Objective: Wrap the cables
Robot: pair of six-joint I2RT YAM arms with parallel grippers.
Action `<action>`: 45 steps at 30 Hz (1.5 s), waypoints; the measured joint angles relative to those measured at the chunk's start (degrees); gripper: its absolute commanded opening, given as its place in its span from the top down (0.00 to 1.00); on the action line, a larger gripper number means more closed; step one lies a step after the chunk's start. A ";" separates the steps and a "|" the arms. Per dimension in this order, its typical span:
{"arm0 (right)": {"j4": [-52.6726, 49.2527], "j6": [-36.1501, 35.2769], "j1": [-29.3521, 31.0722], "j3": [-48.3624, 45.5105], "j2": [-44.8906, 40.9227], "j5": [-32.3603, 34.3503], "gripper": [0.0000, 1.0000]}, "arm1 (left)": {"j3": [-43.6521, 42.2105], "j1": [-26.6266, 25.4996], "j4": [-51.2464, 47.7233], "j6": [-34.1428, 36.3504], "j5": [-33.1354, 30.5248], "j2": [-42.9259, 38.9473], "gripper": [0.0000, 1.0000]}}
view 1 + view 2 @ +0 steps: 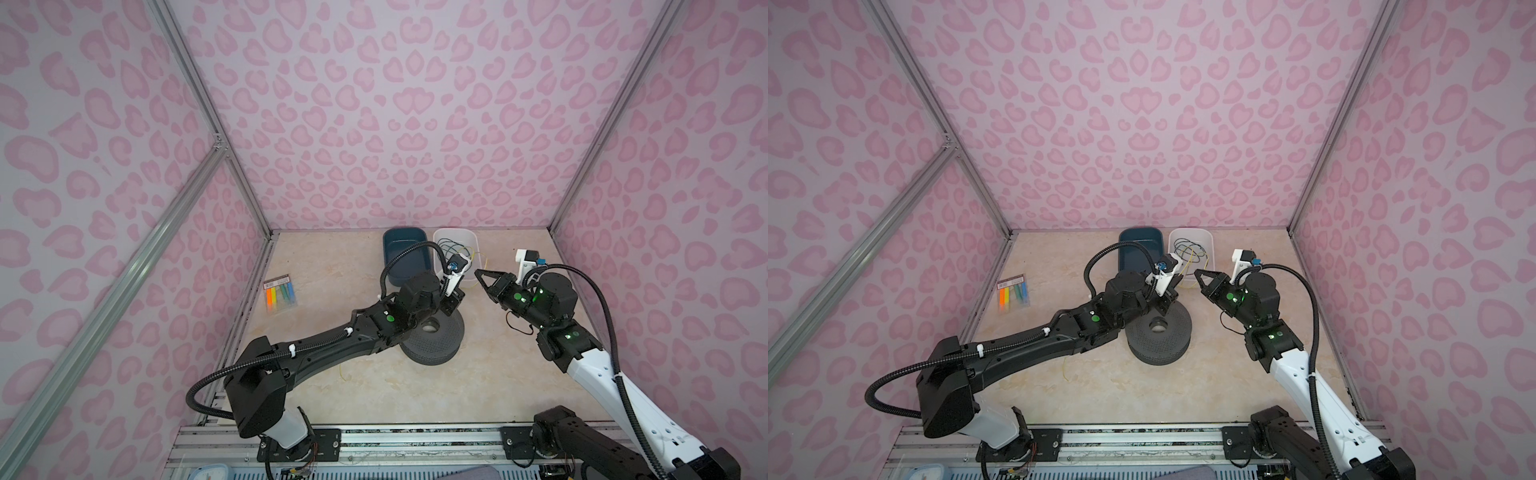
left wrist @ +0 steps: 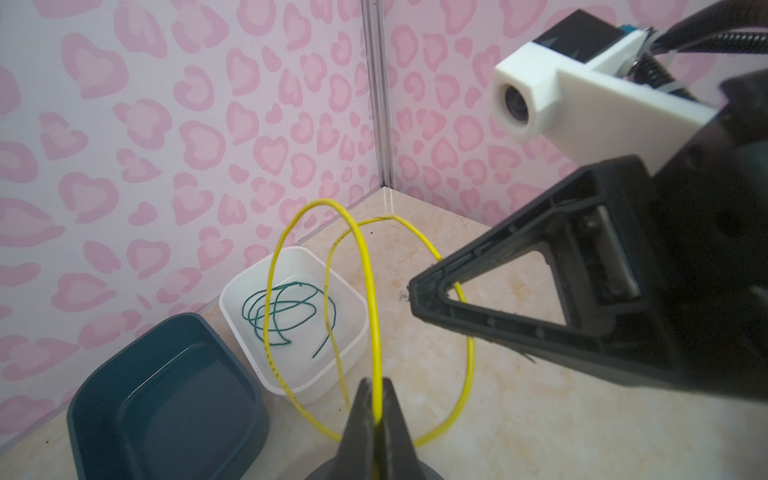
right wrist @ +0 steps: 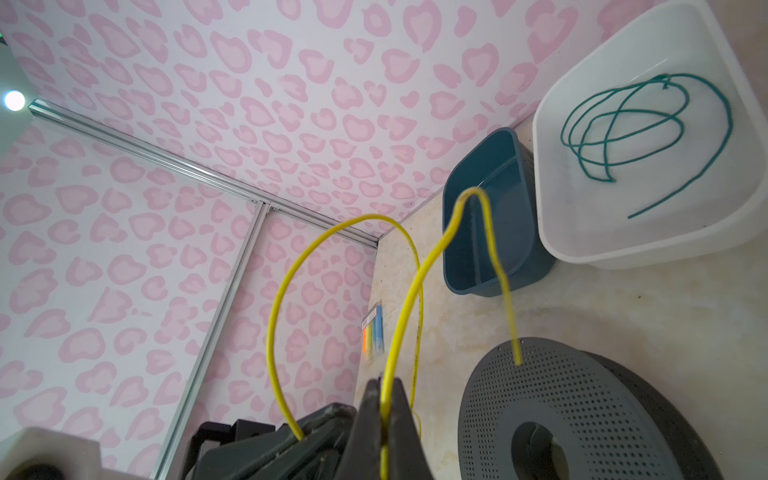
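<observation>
Two pincers are seen clenched on one yellow wire (image 2: 368, 270). In the left wrist view the left pincer (image 2: 376, 388) is shown with its jaws pressed together on a strand, and the wire is carried up from it in tall loops. In the right wrist view the right pincer (image 3: 384, 386) is likewise closed on the wire, a strand being nipped between its jaws. From there the wire is bent over in a narrow arch, and its end is seen hanging free in the air, only in line with the perforated top face of a dark grey reel (image 3: 582, 399). A wider yellow loop is seen beside that arch.

In both top views the pincers are held above the table (image 1: 332, 257), near each other, with the left one over the far edge of the reel. Just behind them a white bin (image 1: 465, 239) is placed, and loose coils of green cord (image 2: 282, 307) are held in it. A dark blue bin (image 1: 405, 253) is set just beside the white one. A short yellow stretch (image 1: 340, 370) is also seen on the table in front of the reel, beneath the left forearm. A packet of coloured strips (image 1: 280, 293) is laid near the left wall, well apart from the reel.
</observation>
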 measured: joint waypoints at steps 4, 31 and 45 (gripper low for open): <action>-1.36 -1.11 -2.56 0.57 -0.76 0.48 1.00 | -1.14 0.13 0.00 -0.20 0.17 -1.86 0.96; 1.51 2.58 -28.50 3.10 -0.35 -6.08 1.00 | -8.50 7.80 -16.35 -2.08 -1.73 -14.40 0.96; 10.38 10.95 -33.86 13.14 11.61 -10.64 1.00 | -12.57 5.88 -16.59 -0.59 0.00 -10.51 0.97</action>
